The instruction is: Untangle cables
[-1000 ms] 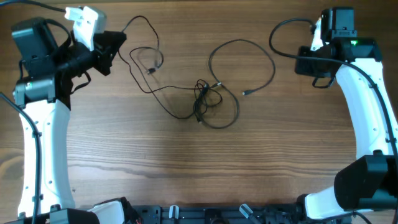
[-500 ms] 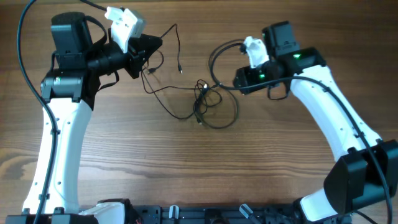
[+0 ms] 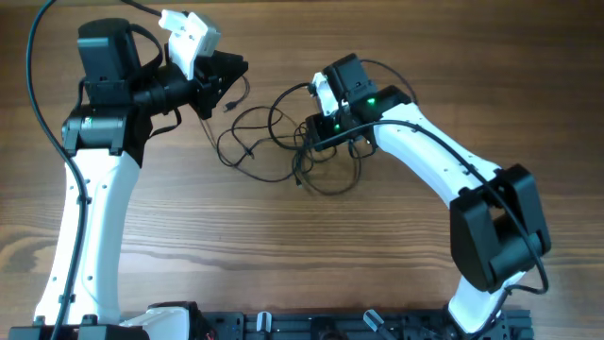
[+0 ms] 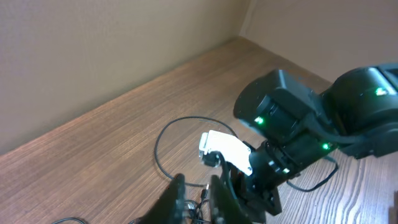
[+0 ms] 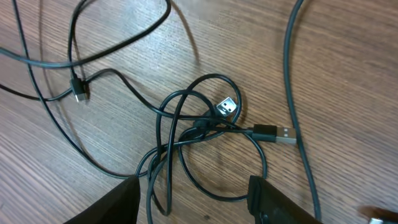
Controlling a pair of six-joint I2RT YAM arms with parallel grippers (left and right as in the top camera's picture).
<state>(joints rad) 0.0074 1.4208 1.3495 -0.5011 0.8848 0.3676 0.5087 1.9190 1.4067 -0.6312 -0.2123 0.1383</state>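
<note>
A wooden bench (image 3: 283,255) is shown, on which the cables (image 5: 200,129) are spread as loose loops toward the far middle, gathered into a knot at their centre. The right jaws are held wide apart, released, directly above that knot, which is framed between them in the right wrist view. The left jaws are placed at the loops' left edge; they are almost closed. A silver USB plug (image 5: 278,133) is seen just right of the knot.

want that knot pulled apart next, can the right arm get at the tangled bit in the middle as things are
Probably yes: the right end effector hangs open close above the knot, and nothing covers it.
</note>
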